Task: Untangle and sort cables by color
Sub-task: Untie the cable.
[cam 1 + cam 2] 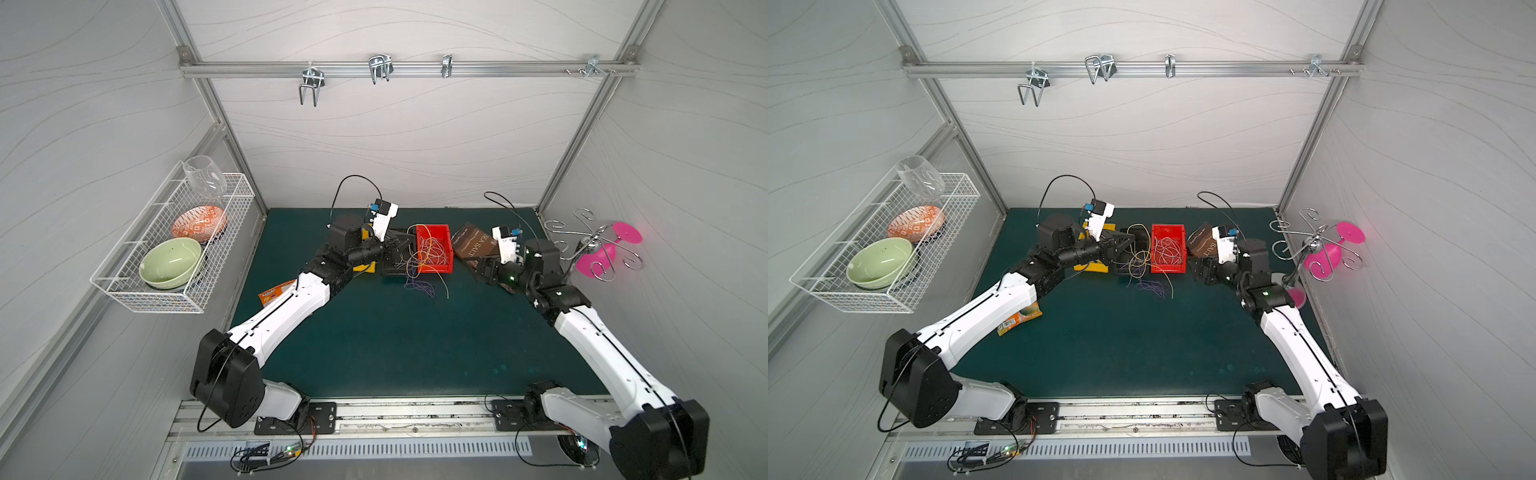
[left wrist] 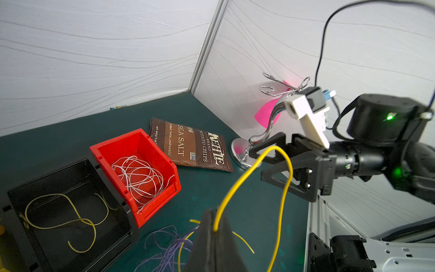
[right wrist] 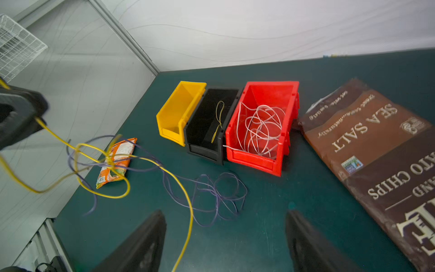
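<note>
Your left gripper clamped on a yellow cable, your right gripper spread apart, white cables in the red bin, purple cables on the mat near it.

light: bright, even | blur: yellow cable smeared; edges warped

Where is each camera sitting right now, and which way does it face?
Both top views: high over the front edge, looking down toward the back wall; left arm and right arm show whole over the table.
Left wrist: on the left arm, looking past the shut left gripper pinching a yellow cable toward the open right gripper and chip bag.
Right wrist: on the right arm, looking over its own fingers toward the purple cables and left side wall.
Shared: all four show the red bin holding white cables.
</note>
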You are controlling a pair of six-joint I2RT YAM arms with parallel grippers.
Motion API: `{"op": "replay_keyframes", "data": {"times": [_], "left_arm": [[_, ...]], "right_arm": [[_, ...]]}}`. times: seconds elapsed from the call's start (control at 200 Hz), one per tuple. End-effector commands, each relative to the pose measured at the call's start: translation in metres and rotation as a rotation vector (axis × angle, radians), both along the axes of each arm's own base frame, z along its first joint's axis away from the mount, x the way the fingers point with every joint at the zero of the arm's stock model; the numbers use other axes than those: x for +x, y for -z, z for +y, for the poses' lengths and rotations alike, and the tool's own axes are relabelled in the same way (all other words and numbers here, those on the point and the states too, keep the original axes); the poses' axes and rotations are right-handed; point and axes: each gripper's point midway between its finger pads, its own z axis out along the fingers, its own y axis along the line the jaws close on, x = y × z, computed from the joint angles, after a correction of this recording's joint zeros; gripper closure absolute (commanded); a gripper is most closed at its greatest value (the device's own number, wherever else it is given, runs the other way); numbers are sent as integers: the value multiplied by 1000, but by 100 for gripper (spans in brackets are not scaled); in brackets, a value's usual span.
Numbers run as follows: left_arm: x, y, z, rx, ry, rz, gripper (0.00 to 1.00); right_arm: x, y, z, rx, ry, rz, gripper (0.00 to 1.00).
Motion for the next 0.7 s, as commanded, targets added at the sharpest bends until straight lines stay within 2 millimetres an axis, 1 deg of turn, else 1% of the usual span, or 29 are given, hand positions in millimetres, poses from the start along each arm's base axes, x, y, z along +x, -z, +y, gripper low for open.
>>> {"op": "replay_keyframes", "data": {"times": [0.0, 0.025, 0.04, 0.05, 0.08, 0.17, 0.275, 0.46, 0.59, 0.695], "left_arm": [[2, -20, 3, -11, -16, -55, 100], [2, -20, 2, -10, -15, -54, 100], [2, -20, 2, -10, -16, -55, 100], [2, -20, 3, -10, -17, -55, 100], [2, -19, 2, -9, -18, -53, 100], [2, -19, 3, -8, -19, -51, 100], [3, -18, 3, -6, -26, -48, 100], [5, -18, 3, -10, -36, -44, 100], [5, -19, 4, -12, -37, -45, 100], [5, -18, 5, -6, -40, -45, 100]], "right_arm": [[-6, -1, 22, 91, -135, -110, 14], [-6, 6, 23, 102, -143, -122, 13], [-8, 13, 25, 108, -152, -116, 11], [-7, 13, 26, 114, -156, -131, 11], [-6, 22, 27, 121, -152, -138, 9], [-3, 47, 35, 134, -171, -115, 6], [-1, 66, 48, 135, -235, -97, 5], [-4, 104, 75, 109, -365, -49, 1], [-6, 120, 102, 92, -470, -20, 1], [-5, 124, 122, 80, -517, -21, 1]]}}
